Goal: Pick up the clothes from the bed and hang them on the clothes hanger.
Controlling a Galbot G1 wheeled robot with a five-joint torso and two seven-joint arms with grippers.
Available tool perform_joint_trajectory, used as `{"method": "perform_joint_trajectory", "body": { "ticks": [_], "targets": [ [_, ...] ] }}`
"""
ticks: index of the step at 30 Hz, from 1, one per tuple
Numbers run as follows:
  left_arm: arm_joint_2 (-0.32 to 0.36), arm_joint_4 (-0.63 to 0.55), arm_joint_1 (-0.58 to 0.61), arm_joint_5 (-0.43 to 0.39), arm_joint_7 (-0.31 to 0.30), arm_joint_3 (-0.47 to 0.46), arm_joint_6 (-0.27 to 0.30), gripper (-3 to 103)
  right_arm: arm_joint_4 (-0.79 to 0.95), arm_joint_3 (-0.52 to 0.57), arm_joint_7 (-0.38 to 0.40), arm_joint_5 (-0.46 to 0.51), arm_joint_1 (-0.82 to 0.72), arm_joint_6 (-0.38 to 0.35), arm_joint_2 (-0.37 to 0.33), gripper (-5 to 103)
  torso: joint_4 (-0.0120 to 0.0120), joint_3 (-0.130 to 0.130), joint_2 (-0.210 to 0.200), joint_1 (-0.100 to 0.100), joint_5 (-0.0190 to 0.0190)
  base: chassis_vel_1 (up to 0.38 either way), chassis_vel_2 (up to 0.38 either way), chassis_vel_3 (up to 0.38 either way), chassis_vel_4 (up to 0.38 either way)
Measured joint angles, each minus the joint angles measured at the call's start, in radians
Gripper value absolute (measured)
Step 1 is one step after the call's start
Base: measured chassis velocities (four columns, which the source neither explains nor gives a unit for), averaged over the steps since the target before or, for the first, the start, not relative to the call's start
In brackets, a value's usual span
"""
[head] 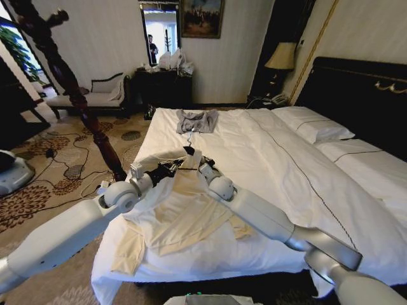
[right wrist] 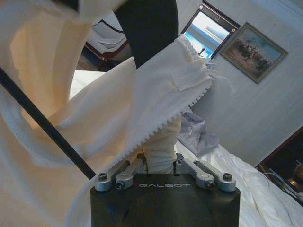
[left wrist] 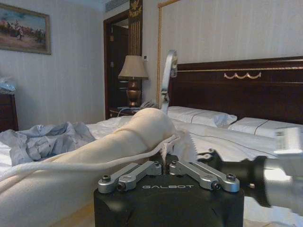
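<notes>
Collar fabric of the clothes (head: 184,210) sits pinched in both the left gripper (left wrist: 163,166) and right gripper (right wrist: 158,165); keep tension even so the clothes hanger (right wrist: 42,124) beside the right gripper seats inside.

"GALBOT" on left end effector (left wrist: 163,166), right end effector (right wrist: 161,165).

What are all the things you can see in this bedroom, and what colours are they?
cream shirt: one, pale yellow, draped near the foot of the bed and lifted at the collar
clothes hanger: one, black with silver hook, at the shirt's collar
bed: one, white sheets, dark headboard
grey-blue garment: one, far side of bed
pillows: two, white, by headboard
lamp: one, beige shade, bedside
coat stand: one, dark wood, left of the bed
painting: one, on wall
left gripper: shut on shirt fabric
right gripper: shut on shirt fabric
</notes>
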Motion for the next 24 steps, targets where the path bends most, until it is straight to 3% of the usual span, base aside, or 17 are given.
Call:
{"method": "perform_joint_trajectory", "body": {
  "ticks": [5,8,10,13,19,22,24],
  "targets": [
    [-0.001,-0.003,0.005,-0.006,0.016,0.005,-0.013,1,0.009,0.009,-0.004,-0.009,-0.014,0.005,-0.023,20,0.0001,0.0,0.0,0.0,0.0,0.0,0.0,0.0,0.0],
    [0.039,-0.054,0.035,-0.018,0.033,-0.018,-0.02,17,0.007,0.02,-0.008,-0.016,-0.025,0.012,-0.04,20,0.0002,0.0,0.0,0.0,0.0001,0.0,0.0,0.0,0.0],
    [0.047,-0.063,0.041,-0.019,0.034,-0.023,-0.02,17,0.006,0.021,-0.009,-0.018,-0.026,0.013,-0.041,20,0.0002,0.0,0.0,0.0,0.0,0.0,0.0,0.0,0.0],
    [0.095,-0.102,0.071,-0.021,0.048,-0.053,-0.016,33,0.0,0.026,-0.012,-0.027,-0.036,0.019,-0.045,20,0.0004,0.0,0.0,0.0,-0.0001,0.0,0.0,0.0,0.0],
    [0.145,-0.128,0.097,-0.023,0.075,-0.076,-0.005,49,0.007,0.028,-0.012,-0.017,-0.041,0.021,-0.046,20,0.0002,0.0,0.0,0.0,-0.0001,0.0,0.0,0.0,0.0],
    [0.171,-0.149,0.118,-0.019,0.085,-0.096,0.001,66,0.01,0.034,-0.011,-0.021,-0.048,0.022,-0.046,20,0.0003,0.0,0.0,0.0,-0.0001,0.0,0.0,0.0,0.0],
    [0.181,-0.156,0.127,-0.012,0.097,-0.104,0.003,71,0.009,0.037,-0.011,-0.025,-0.051,0.025,-0.047,20,0.0001,0.0,0.0,0.0,-0.0001,0.0,0.0,0.0,0.0]
  ]
}}
